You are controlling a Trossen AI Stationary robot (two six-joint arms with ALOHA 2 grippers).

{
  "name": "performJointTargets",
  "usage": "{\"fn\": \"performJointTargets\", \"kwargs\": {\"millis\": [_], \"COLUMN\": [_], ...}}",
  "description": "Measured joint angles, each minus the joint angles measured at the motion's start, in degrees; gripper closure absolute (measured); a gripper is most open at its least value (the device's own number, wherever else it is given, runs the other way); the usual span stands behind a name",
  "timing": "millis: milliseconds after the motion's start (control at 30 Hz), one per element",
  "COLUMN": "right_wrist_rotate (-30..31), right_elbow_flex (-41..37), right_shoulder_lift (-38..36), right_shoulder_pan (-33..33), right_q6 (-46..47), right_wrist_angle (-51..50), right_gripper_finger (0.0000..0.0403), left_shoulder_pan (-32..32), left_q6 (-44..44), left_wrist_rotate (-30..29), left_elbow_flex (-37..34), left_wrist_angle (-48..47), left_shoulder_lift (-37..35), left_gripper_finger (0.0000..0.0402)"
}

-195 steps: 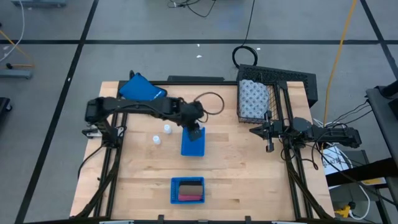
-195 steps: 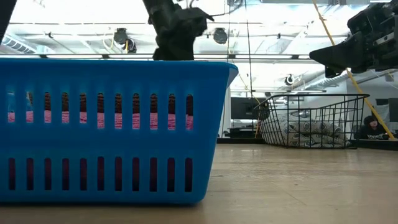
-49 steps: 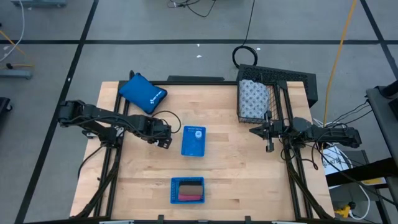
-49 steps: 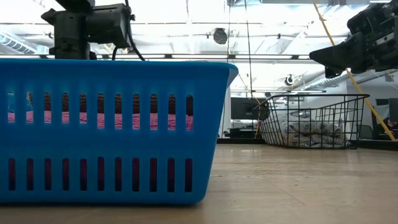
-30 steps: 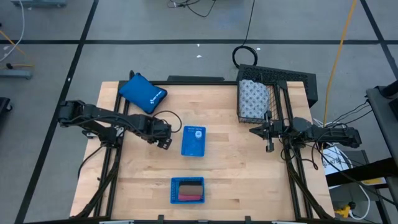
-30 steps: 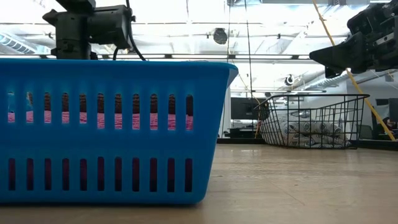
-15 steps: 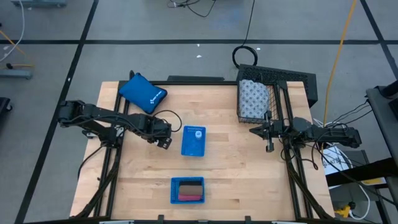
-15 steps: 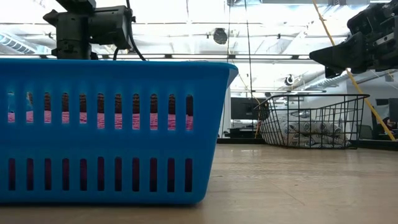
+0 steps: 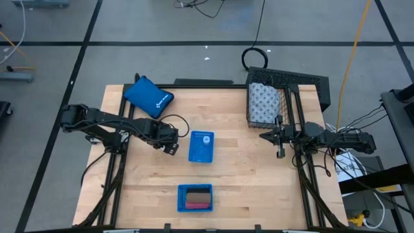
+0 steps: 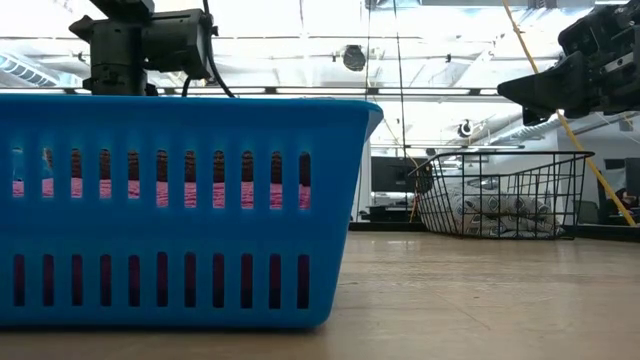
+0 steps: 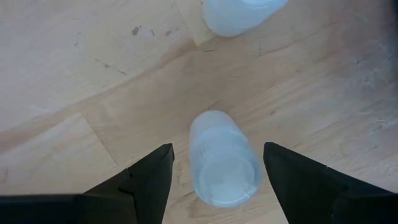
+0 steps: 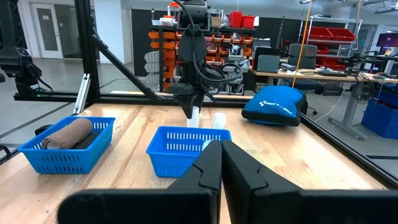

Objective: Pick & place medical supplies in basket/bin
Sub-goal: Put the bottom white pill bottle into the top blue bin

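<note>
On the wooden table left of the middle blue tray, the left gripper hangs spread wide straight above an upright small white bottle, centred between its fingers, while the right gripper, clenched, waits beside the wire basket.

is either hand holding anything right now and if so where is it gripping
Nothing is held. The left hand is open around a small white bottle without touching it; the right hand is shut and empty.

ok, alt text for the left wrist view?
The left gripper, fingers open, is straight above a small white bottle standing on the wooden table, one dark finger on each side. A second white bottle is partly in view beyond it.
</note>
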Motion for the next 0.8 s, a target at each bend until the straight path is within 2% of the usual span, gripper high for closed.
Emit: {"fn": "performJointTargets", "kwargs": {"millis": [800], "right_wrist_rotate": [0.0], "right_elbow_flex": [0.0], "right_shoulder_lift": [0.0], "right_shoulder_pan": [0.0], "right_q6": [0.0], "right_wrist_angle": [0.0], "right_gripper_finger": [0.0403], "left_shoulder_pan": [0.0], "left_q6": [-0.3], "left_wrist_rotate": [-0.4], "left_elbow_flex": [0.0], "left_wrist_angle": [0.0], "left_shoulder_lift": [0.0], "left_gripper_finger": [0.0147]}}
